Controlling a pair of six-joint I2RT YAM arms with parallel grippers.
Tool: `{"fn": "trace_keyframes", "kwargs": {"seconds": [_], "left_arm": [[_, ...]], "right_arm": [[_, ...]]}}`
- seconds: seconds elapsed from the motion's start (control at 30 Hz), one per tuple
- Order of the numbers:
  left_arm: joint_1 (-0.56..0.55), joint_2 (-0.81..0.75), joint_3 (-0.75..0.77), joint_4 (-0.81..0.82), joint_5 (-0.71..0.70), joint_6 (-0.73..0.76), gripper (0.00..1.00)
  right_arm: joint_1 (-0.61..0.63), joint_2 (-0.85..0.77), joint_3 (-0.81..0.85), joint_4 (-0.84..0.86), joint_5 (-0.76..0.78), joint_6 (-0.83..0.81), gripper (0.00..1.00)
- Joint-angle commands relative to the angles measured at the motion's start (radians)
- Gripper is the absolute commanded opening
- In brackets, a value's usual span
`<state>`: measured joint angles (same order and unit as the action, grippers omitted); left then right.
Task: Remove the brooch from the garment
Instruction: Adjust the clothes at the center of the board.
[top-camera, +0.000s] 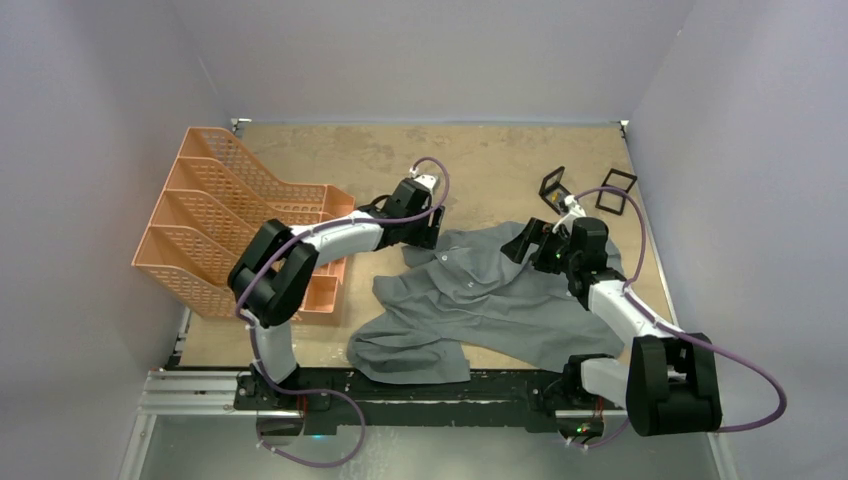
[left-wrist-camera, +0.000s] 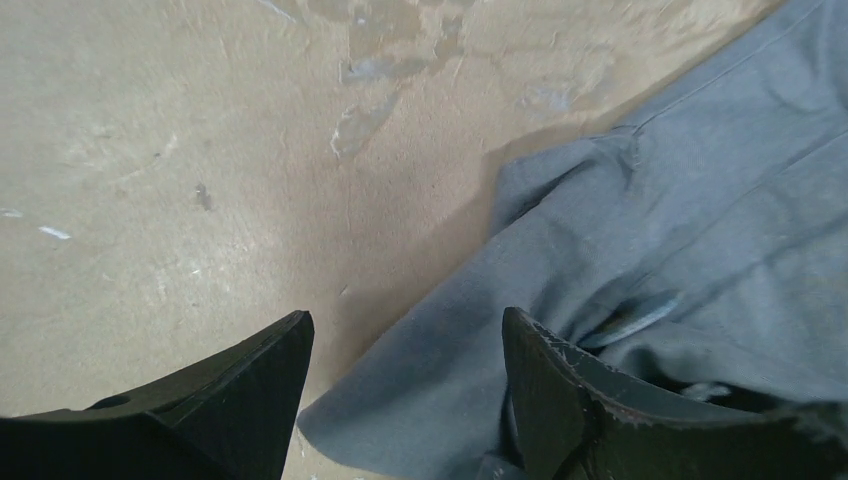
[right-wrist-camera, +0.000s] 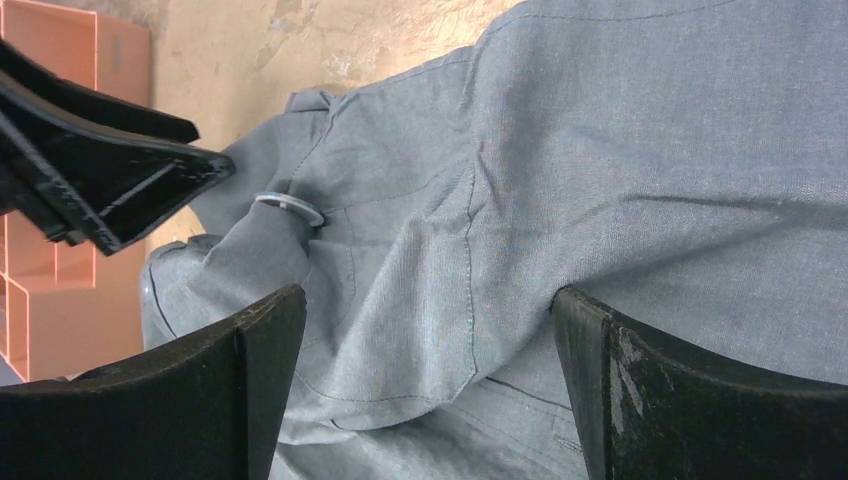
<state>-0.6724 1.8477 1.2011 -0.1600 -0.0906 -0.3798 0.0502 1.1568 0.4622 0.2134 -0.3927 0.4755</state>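
Note:
The garment (top-camera: 480, 300), a grey shirt, lies crumpled across the middle of the table. The brooch (right-wrist-camera: 290, 207) shows as a small pale ring on a raised fold of the cloth, and as a pale sliver (left-wrist-camera: 640, 318) beside my left gripper's right finger. My left gripper (left-wrist-camera: 405, 315) is open at the shirt's far left edge (top-camera: 425, 228), one finger over bare table and the other over cloth, holding nothing. My right gripper (right-wrist-camera: 428, 293) is open low over the shirt's chest pocket (top-camera: 527, 245), with cloth below its jaws but not pinched.
An orange mesh file rack (top-camera: 240, 220) stands at the left, close to my left arm. Two small black frames (top-camera: 553, 187) (top-camera: 617, 190) sit at the back right. Bare tan table (top-camera: 480, 160) lies behind the shirt. Grey walls enclose three sides.

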Motion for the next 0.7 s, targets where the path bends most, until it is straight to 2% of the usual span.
{"fn": "trace_keyframes", "kwargs": {"seconds": [0.0,0.2,0.27,0.3,0.4,0.43,0.67], "left_arm": [[0.004,0.063,0.064,-0.043,0.036,0.067,0.67],[-0.020,0.137,0.071,-0.076,0.091,0.082,0.59],[-0.023,0.126,0.048,-0.067,0.106,0.083,0.52],[-0.023,0.121,0.035,-0.065,0.104,0.082,0.43],[-0.023,0.098,0.013,-0.065,0.076,0.093,0.06],[-0.023,0.084,0.009,-0.067,0.047,0.097,0.00],[0.009,-0.051,0.036,-0.069,-0.176,0.135,0.00]], "right_arm": [[0.004,0.029,0.025,0.017,-0.050,-0.031,0.94],[0.003,0.093,0.003,0.050,-0.065,-0.006,0.95],[0.004,0.110,-0.014,0.059,-0.084,0.015,0.95],[0.004,0.121,-0.022,0.066,-0.084,0.021,0.95],[0.001,0.155,-0.035,0.082,-0.073,0.032,0.95],[0.002,0.165,-0.039,0.088,-0.074,0.037,0.95],[-0.013,0.208,-0.062,0.126,-0.057,0.061,0.96]]}}
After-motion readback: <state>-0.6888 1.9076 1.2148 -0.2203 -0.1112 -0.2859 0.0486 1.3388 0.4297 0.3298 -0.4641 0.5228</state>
